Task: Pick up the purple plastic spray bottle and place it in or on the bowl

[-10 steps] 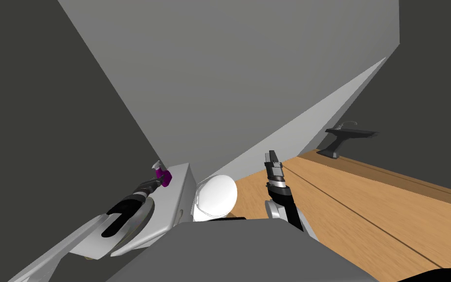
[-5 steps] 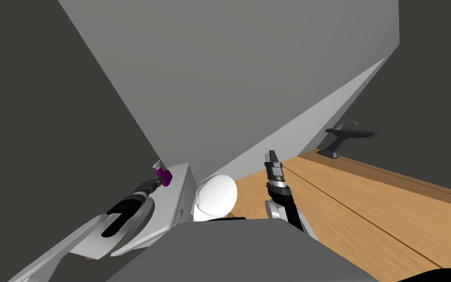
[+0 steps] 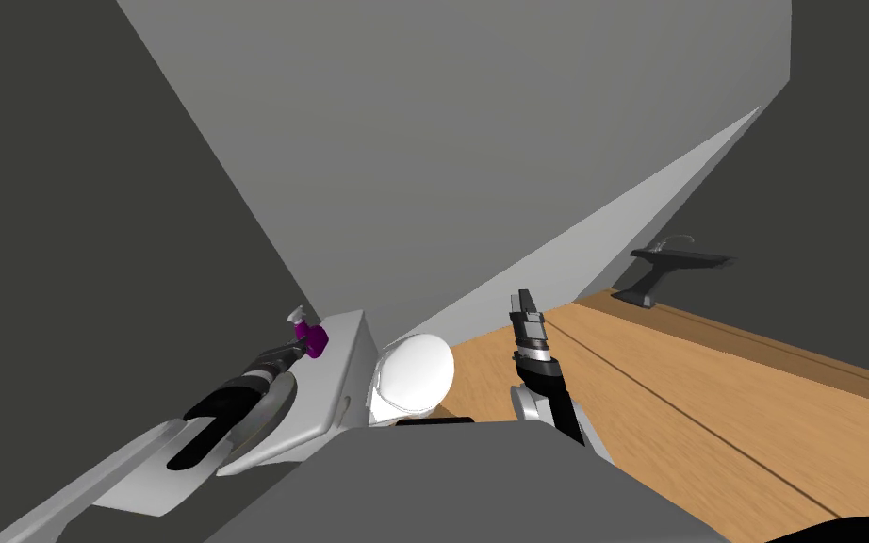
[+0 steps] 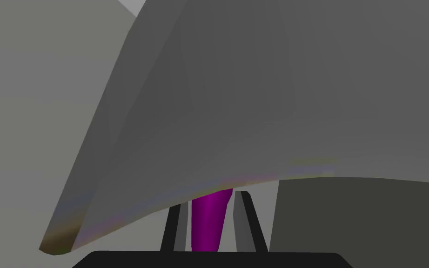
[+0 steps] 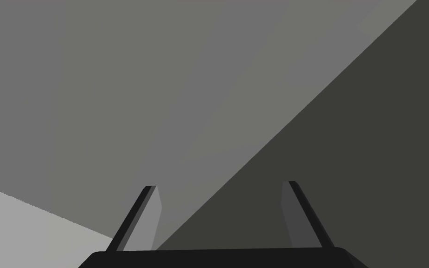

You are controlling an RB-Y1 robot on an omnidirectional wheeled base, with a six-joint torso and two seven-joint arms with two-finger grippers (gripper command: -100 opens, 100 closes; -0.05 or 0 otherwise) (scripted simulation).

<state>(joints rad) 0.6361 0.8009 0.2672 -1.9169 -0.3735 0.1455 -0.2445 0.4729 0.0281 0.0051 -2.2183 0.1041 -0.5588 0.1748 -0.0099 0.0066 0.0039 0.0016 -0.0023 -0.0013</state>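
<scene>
Plainly the left claw [image 4: 207, 201] is closed narrow on the purple spray bottle [image 4: 206, 228], with one thin blade against each side of its body. In the head view the bottle sits at the claw's tip, its white trigger head beyond the blades, over the far corner of a pale grey toilet tank [image 3: 340, 372]. Whether its foot rests there or hangs clear I cannot tell.

The body is a smooth, glossy taper, narrowing toward the claw's dark box. I judge it light and stiff but slippery: it could slide along the blades or swing about the pinch, as the trigger head makes it top-heavy. A hold on the wider part of the body, under the neck, seems safest.

Beyond the claw a broad, matt grey curved shell [image 4: 237, 116] with a faintly tinted edge overhangs the bottle; what it is I cannot say. A white, smooth, rounded form [image 3: 416, 375], which I take for the toilet's lid, lies to the claw's right, just beside the tank. The right claw [image 5: 220, 184] is wide open and empty.
</scene>
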